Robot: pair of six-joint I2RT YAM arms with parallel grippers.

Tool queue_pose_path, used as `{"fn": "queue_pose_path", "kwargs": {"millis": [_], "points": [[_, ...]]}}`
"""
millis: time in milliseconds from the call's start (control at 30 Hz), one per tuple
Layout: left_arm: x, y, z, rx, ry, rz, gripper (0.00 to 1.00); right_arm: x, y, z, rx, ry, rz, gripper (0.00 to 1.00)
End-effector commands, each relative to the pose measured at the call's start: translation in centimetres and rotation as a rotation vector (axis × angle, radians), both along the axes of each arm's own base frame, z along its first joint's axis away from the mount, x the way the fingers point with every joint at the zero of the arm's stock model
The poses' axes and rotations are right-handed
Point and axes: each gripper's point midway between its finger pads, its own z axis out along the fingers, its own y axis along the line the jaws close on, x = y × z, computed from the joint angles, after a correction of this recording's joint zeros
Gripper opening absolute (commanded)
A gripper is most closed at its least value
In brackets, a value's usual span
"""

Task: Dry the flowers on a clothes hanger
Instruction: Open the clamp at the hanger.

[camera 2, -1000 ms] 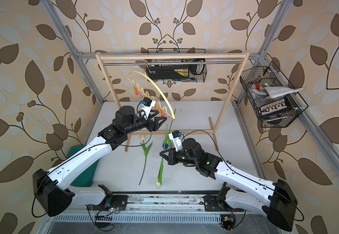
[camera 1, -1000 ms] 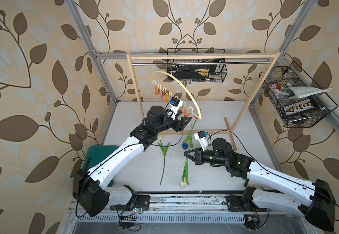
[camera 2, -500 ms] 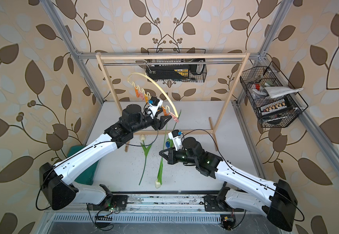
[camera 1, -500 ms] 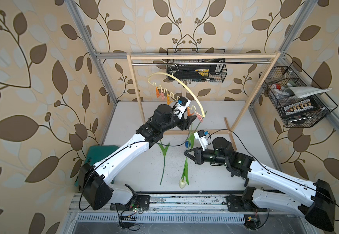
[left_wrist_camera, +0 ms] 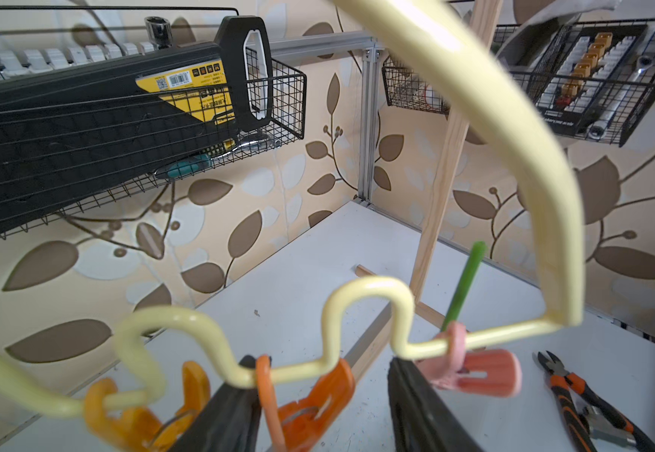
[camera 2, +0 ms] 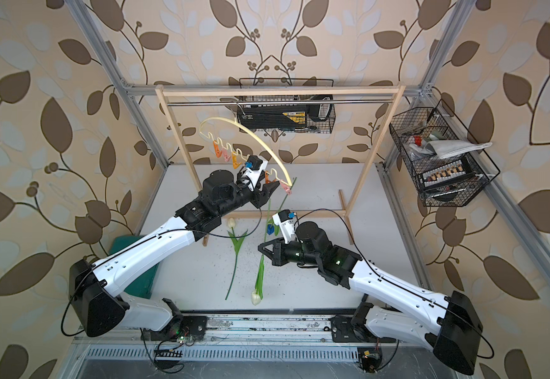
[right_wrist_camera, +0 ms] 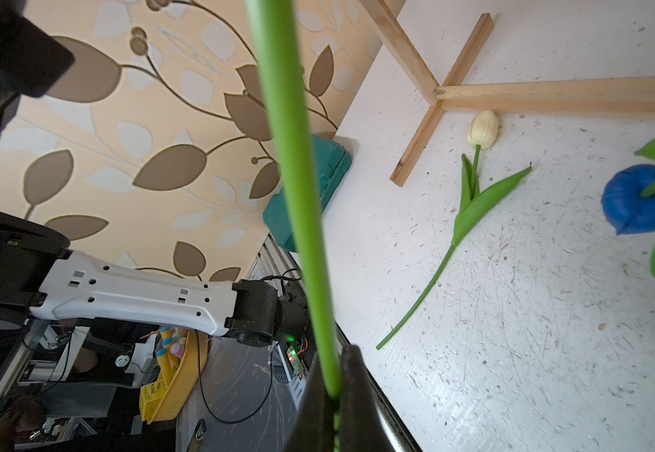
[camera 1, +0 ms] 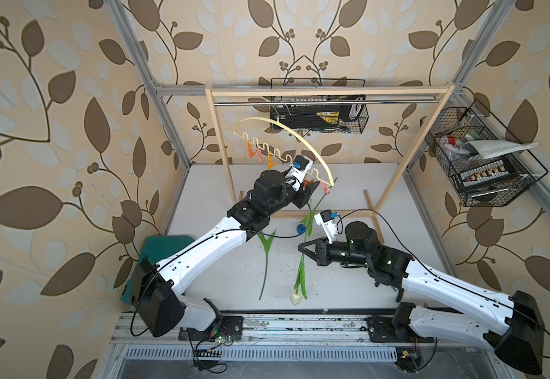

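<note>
One stem [right_wrist_camera: 298, 176], pinched upright by right gripper [camera 1: 301, 248], points up at the orange peg [left_wrist_camera: 314, 395] that left gripper [left_wrist_camera: 320, 371] straddles, jaws apart.

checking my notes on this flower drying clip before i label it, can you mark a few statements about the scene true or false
1. The blue tulip hangs by its stem from the pink clothespin on the clothes hanger. True.
2. The right gripper is empty. False: it is shut on the stem of a cream tulip.
3. A second cream tulip lies on the table, untouched. True.
4. The clothes hanger lies flat on the table. False: it hangs from the metal rod of the rack.
5. The left gripper has its jaws on either side of an orange clothespin. True.
</note>
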Motion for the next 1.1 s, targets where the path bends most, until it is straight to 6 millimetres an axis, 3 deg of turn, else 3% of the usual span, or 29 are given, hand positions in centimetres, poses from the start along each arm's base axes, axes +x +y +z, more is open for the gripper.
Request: {"fn": "queue_pose_path", "kwargs": {"millis": [0, 67, 167, 333, 700, 733, 867, 1067], "points": [[0.5, 0.0, 2.0, -0.033, -0.056, 0.024, 0.49, -0.1, 0.1, 1.7, 0.028, -0.027, 0.012, 0.0], [0.6, 0.0, 2.0, -0.03, -0.053, 0.028, 0.5, -0.1, 0.1, 1.7, 0.03, -0.027, 0.011, 0.0], [1.1, 0.0, 1.8, -0.02, -0.049, 0.046, 0.62, -0.2, 0.1, 1.9, 0.034, -0.028, 0.013, 0.0], [1.5, 0.0, 1.9, -0.008, -0.072, 0.098, 0.64, -0.2, 0.1, 1.8, 0.034, -0.023, 0.013, 0.0], [1.4, 0.0, 2.6, -0.015, -0.1, 0.13, 0.4, -0.3, 0.2, 1.5, 0.037, -0.013, 0.019, 0.0], [1.9, -0.6, 1.3, 0.007, -0.079, 0.129, 0.38, -0.3, 0.2, 1.6, 0.039, -0.014, 0.019, 0.0], [2.0, -0.6, 1.4, 0.012, -0.074, 0.133, 0.29, -0.3, 0.1, 1.7, 0.041, -0.016, 0.015, 0.0], [1.9, -0.5, 1.6, 0.001, -0.049, 0.137, 0.25, 0.3, 0.1, 1.1, 0.022, -0.014, -0.01, 0.0]]}}
